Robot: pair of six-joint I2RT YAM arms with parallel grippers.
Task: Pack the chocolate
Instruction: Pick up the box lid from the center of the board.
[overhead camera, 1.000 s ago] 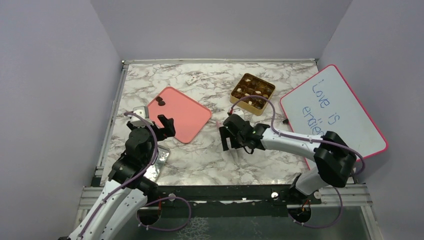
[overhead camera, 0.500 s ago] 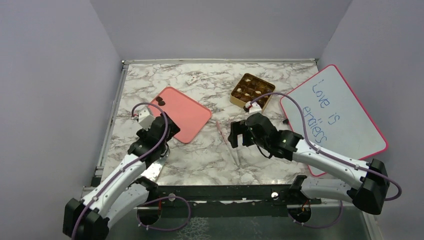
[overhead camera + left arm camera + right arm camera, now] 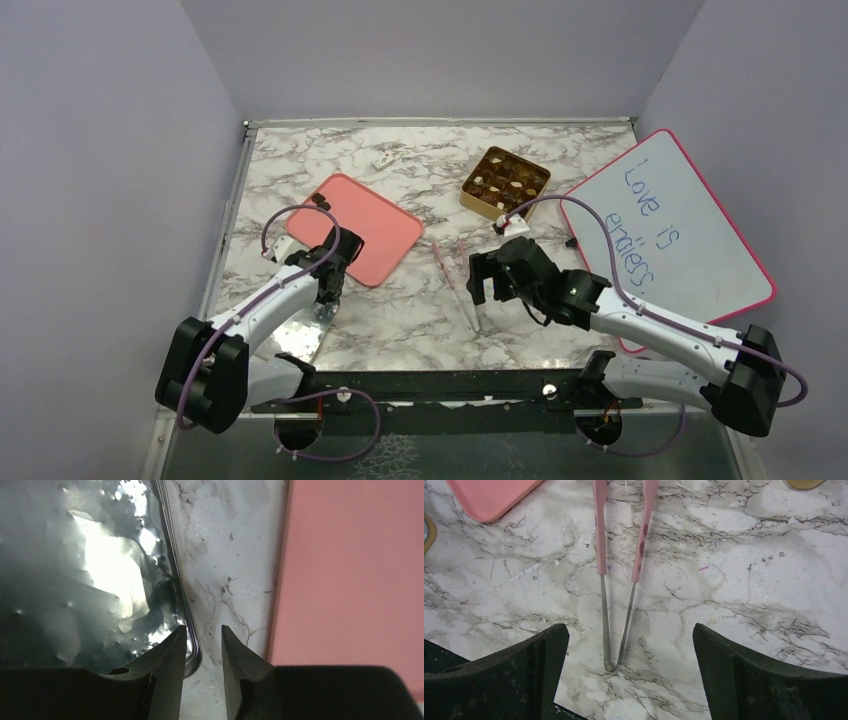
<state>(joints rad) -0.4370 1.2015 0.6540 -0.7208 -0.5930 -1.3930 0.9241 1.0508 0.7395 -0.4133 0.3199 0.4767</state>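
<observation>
Marble table (image 3: 400, 160) seen from above. The right arm lies low toward centre, right gripper (image 3: 628, 635) spread wide over pink tweezers (image 3: 621, 580). The left arm bends toward 8 o'clock; the left gripper (image 3: 202, 632) straddles a silver tray (image 3: 90, 570) rim with a slim gap, beside the pink tray (image 3: 375, 225). Chocolate (image 3: 510, 183) fills the gold box (image 3: 470, 195) at 1 o'clock.

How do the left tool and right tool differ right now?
The left tool has its fingers close together with a narrow gap; the right tool has them wide apart. The left tool straddles the rim of the silver sheet beside the pink tray; the right tool frames the bend of the pink tweezers. Both point down at the marble table, and neither plainly grips anything.
</observation>
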